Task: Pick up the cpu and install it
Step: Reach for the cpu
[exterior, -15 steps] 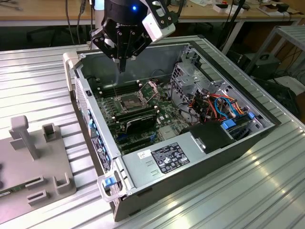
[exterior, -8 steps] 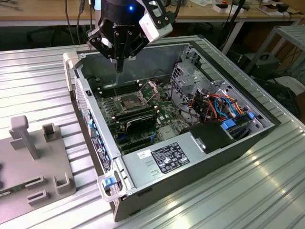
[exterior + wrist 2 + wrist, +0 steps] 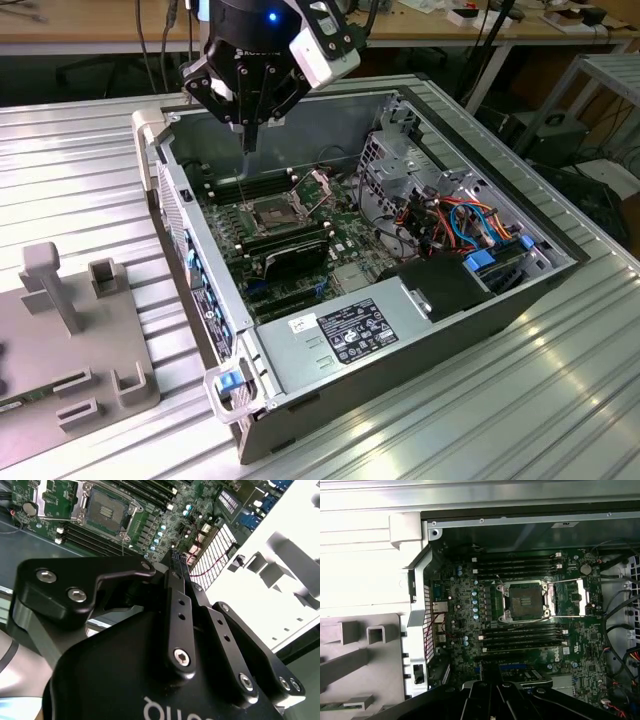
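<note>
Hovering upper left above the bare socket [image 3: 272,212], the gripper [image 3: 247,138] has jaws pinched together; pick-up seemingly not yet made.

This is a robotics or electronics lab. A ribbed aluminium worktable [image 3: 520,400] carries an opened computer case [image 3: 200,260] with its motherboard [image 3: 340,215] bare. A grey slotted fixture [image 3: 60,330] sits on the exterior view's left. A robot arm's gripper [image 3: 247,143] hangs above the case. Far behind stand wooden benches [image 3: 100,25] trailing cables [image 3: 490,40], with a metal rack [image 3: 610,80] at the far right.
</note>
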Available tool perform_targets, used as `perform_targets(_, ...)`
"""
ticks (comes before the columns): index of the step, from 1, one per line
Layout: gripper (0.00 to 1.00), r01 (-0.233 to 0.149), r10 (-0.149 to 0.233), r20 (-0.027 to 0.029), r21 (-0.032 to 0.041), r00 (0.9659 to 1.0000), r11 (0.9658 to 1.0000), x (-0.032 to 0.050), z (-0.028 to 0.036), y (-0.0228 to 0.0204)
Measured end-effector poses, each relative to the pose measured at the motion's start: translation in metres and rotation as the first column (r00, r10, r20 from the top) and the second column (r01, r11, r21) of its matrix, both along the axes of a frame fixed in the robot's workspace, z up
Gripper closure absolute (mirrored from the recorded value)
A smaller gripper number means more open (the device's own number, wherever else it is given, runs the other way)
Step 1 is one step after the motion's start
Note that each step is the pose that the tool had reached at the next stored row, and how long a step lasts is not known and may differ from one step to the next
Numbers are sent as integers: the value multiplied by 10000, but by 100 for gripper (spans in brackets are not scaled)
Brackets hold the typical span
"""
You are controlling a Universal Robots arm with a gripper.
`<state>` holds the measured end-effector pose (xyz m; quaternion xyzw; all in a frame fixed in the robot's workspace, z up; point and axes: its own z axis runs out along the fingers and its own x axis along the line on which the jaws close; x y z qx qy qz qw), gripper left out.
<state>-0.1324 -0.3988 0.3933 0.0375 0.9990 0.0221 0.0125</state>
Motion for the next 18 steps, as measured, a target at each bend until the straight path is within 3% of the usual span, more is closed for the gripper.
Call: perform_targets(18, 89, -2, 2, 0, 0, 10000, 10000, -83, 0, 0)
